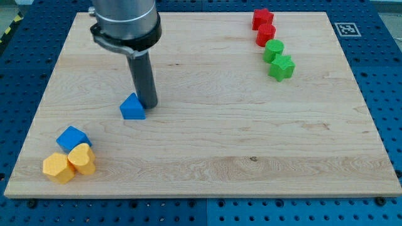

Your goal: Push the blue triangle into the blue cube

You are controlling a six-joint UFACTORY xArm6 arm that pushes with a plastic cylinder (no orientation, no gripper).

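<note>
The blue triangle (132,108) lies on the wooden board at the view's left of centre. My tip (148,102) stands just to the triangle's right, touching or nearly touching its upper right side. The blue cube (73,137) sits at the view's lower left, well apart from the triangle, down and to its left.
Two yellow blocks (58,167) (82,158) sit right below the blue cube, touching it. At the view's top right a red star (262,17), a red block (266,33), a green block (274,49) and a green star (281,66) form a line. The board's edge (25,150) runs close to the cube.
</note>
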